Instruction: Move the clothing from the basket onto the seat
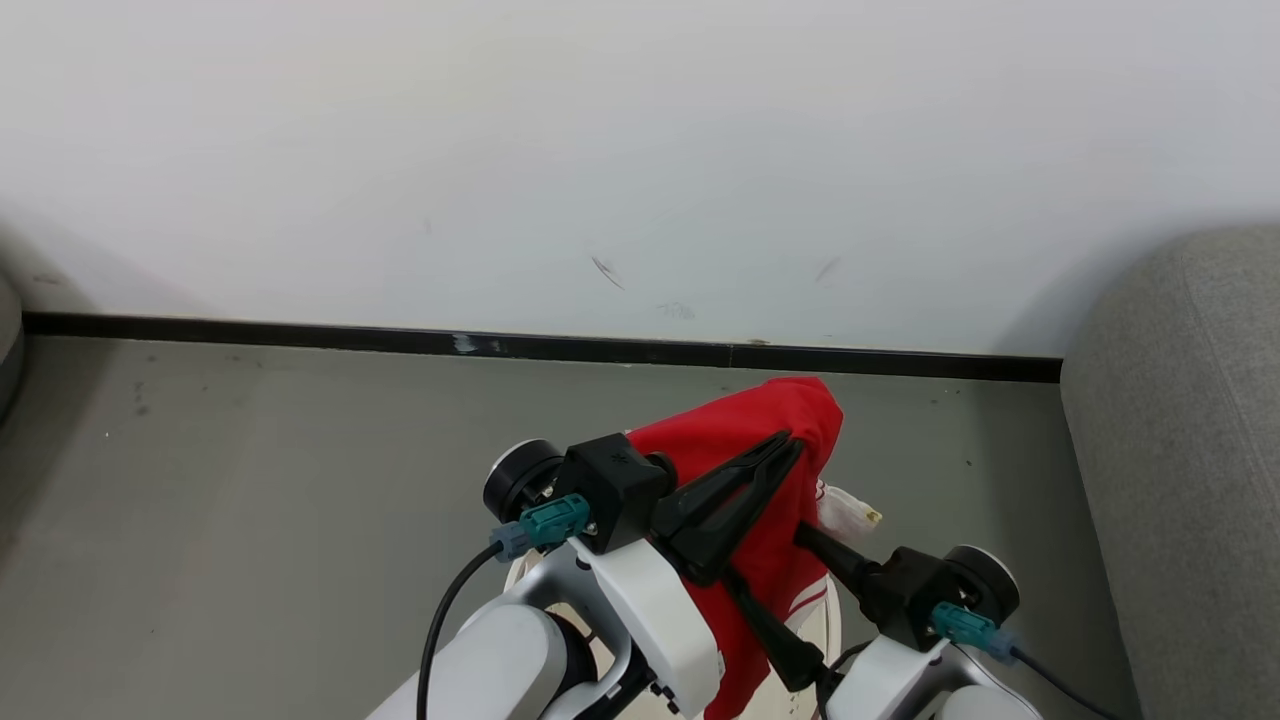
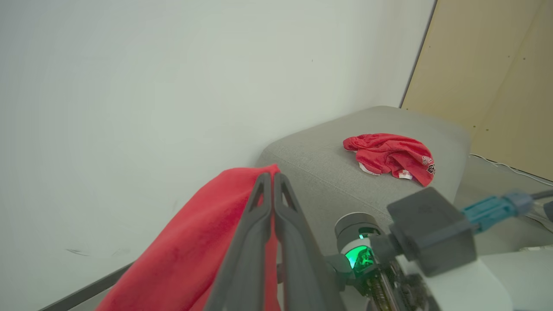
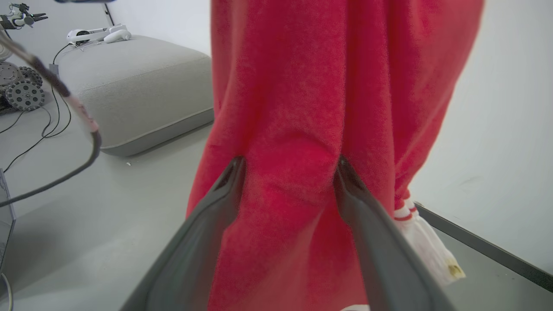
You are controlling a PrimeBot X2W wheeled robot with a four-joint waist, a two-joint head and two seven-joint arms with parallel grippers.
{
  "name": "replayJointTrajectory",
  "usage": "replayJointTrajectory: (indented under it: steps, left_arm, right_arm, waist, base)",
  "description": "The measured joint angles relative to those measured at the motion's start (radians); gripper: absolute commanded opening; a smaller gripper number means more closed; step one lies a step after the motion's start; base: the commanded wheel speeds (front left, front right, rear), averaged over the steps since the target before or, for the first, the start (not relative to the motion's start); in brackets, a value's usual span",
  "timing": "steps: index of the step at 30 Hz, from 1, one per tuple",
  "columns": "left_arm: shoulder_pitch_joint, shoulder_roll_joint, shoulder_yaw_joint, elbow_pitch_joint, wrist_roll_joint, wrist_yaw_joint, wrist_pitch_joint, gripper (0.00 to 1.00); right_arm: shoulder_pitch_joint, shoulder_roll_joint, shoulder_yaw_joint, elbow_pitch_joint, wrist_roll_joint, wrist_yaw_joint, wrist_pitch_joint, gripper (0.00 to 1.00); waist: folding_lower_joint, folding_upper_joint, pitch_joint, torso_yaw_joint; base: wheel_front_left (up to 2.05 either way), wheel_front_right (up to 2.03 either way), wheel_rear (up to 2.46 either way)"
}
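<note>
A bright red garment (image 1: 745, 440) hangs from my left gripper (image 1: 793, 438), whose fingers (image 2: 259, 224) are shut on its top fold above the floor. From the lower right, my right gripper (image 1: 795, 585) reaches into the hanging cloth. Its jaws stand wide open, with the red fabric (image 3: 289, 108) hanging loose between the two fingertips (image 3: 236, 166) and a white trimmed end (image 3: 427, 246) dangling beside them. A pale curved edge of the basket (image 1: 828, 612) peeks out below the arms. The grey seat (image 1: 1180, 450) stands to the right, and a second red garment (image 2: 391, 156) lies on its top (image 2: 319, 160).
A white wall with a black skirting strip (image 1: 540, 345) runs across ahead, above grey floor (image 1: 250, 480). Another grey cushion block (image 3: 138, 86) with white devices on it sits to the left, with cables (image 3: 52, 129) and wheeled gear nearby. A tan panel (image 2: 497, 77) stands beyond the seat.
</note>
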Motion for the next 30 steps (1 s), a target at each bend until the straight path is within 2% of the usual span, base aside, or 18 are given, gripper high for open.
replayJointTrajectory:
  steps: [1,2,3,4,5,7,12,19,20,22,23,24,30]
  left_arm:
    - [0.0,0.0,-0.001,-0.01,0.0,0.001,0.006,0.0]
    - [0.0,0.0,-0.001,-0.02,0.0,0.004,0.013,0.0]
    - [0.0,0.001,-0.001,-0.031,-0.001,0.007,0.019,0.0]
    - [0.0,0.001,-0.001,-0.043,-0.001,0.008,0.026,0.0]
    - [0.0,0.0,-0.001,-0.053,-0.001,0.008,0.03,0.0]
    - [0.0,0.0,-0.001,-0.065,-0.001,0.017,0.042,0.0]
    - [0.0,0.002,0.001,-0.087,-0.002,0.029,0.061,0.0]
    - [0.036,0.018,0.029,-0.109,-0.009,0.073,0.087,0.0]
    - [0.041,0.021,0.031,-0.11,-0.009,0.078,0.087,0.22]
    - [0.047,0.029,0.035,-0.114,-0.009,0.08,0.087,0.45]
    - [0.052,0.032,0.039,-0.118,-0.008,0.086,0.085,0.87]
    - [0.059,0.033,0.046,-0.123,-0.007,0.092,0.08,1.0]
    - [0.105,0.049,0.049,-0.142,0.002,0.096,0.048,1.0]
  right_arm:
    - [0.002,0.0,0.003,0.0,0.0,0.0,0.0,1.0]
    - [0.004,0.001,0.004,0.0,0.0,0.0,0.0,0.9]
    - [0.004,0.002,0.001,-0.001,0.0,0.0,0.0,0.67]
    - [0.004,0.002,-0.002,-0.003,0.0,0.0,0.0,0.48]
    - [0.004,0.002,-0.005,-0.005,0.0,0.0,0.0,0.36]
    - [0.004,0.002,-0.007,-0.005,0.0,0.0,0.0,0.0]
    - [0.005,0.005,-0.005,-0.005,0.0,0.0,0.0,0.0]
    - [0.034,0.012,-0.02,-0.016,0.027,0.0,0.0,0.0]
    - [0.037,0.012,-0.029,-0.02,0.031,0.0,0.0,0.0]
    - [0.042,0.014,-0.047,-0.03,0.039,0.0,0.0,0.0]
    - [0.043,0.015,-0.057,-0.033,0.05,0.0,0.0,0.0]
    - [0.044,0.016,-0.066,-0.038,0.059,0.0,0.0,0.0]
    - [0.045,0.015,-0.109,-0.051,0.062,0.0,0.0,0.0]
  waist:
    - [0.0,0.0,0.0,0.0]
    - [0.0001,0.0,0.0,0.0]
    - [0.0,0.0,-0.001,0.0]
    - [0.0,0.0,-0.001,-0.001]
    - [0.0,0.0,0.0,-0.001]
    - [0.0001,0.0,0.0,-0.003]
    - [0.0,0.0,-0.003,-0.007]
    - [0.0001,0.0,0.009,-0.021]
    - [0.0001,0.0,0.011,-0.023]
    - [0.0001,0.0,0.016,-0.029]
    - [0.0,0.0,0.018,-0.032]
    - [0.0,0.0,0.02,-0.035]
    - [0.0001,0.0,0.033,-0.056]
  base:
    - [0.0,0.0,0.0]
    - [0.0,0.0,0.0]
    - [0.0,0.0,0.0]
    - [0.0,0.0,0.0]
    - [0.0,0.0,0.0]
    - [0.0,0.0,0.0]
    - [0.0,0.0,0.0]
    - [0.0,0.0,0.0]
    - [0.0,0.0,0.0]
    - [0.0,0.0,0.0]
    - [0.0,0.0,0.0]
    - [0.0,0.0,0.0]
    - [0.0,0.0,0.0]
